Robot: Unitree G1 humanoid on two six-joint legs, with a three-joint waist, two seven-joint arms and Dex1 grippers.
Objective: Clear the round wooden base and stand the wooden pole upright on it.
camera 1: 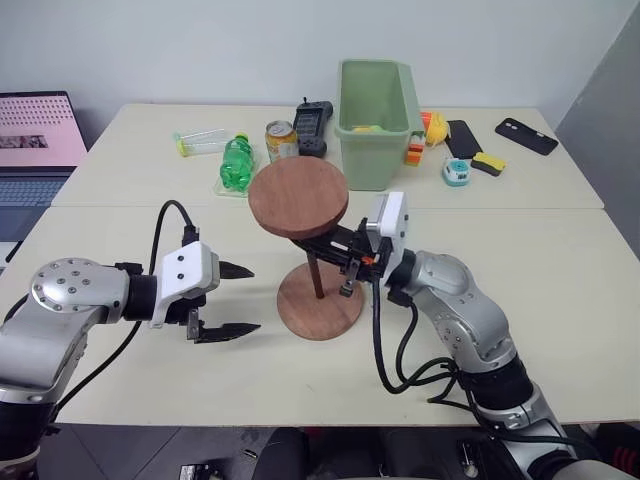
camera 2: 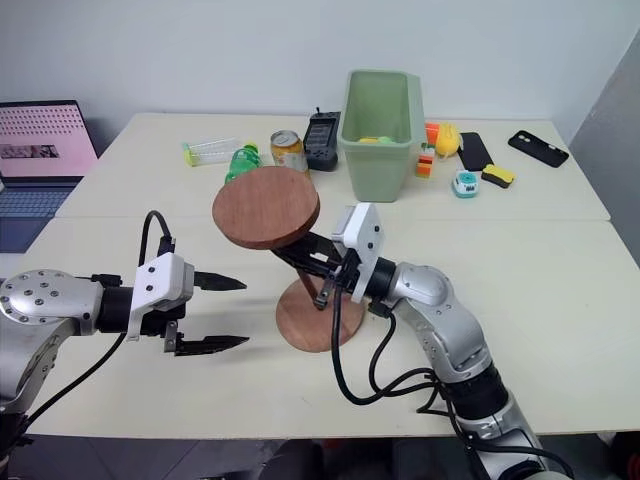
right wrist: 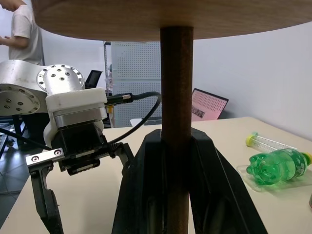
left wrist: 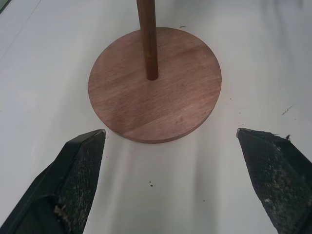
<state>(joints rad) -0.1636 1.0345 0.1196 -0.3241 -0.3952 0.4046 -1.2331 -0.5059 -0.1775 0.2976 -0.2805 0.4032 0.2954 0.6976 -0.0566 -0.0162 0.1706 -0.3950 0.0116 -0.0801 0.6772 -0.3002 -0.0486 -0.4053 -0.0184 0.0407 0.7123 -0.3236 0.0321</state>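
Nearest, the left claw (camera 1: 228,300) gapes empty. The right claw (camera 1: 347,262) grips the wooden pole (camera 1: 314,274) mid-shaft, standing on the round wooden base (camera 1: 320,312) mid-counter. Stiff, top-heavy; hold the shaft low.

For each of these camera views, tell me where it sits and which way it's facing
Head stereo pair: on the head, looking forward and down at both arms, the right gripper shut on the wooden pole.
Left wrist: looks along the open left gripper at the round wooden base.
Right wrist: looks along its fingers clamping the pole, toward the left gripper.
Shared: every view shows the pole.
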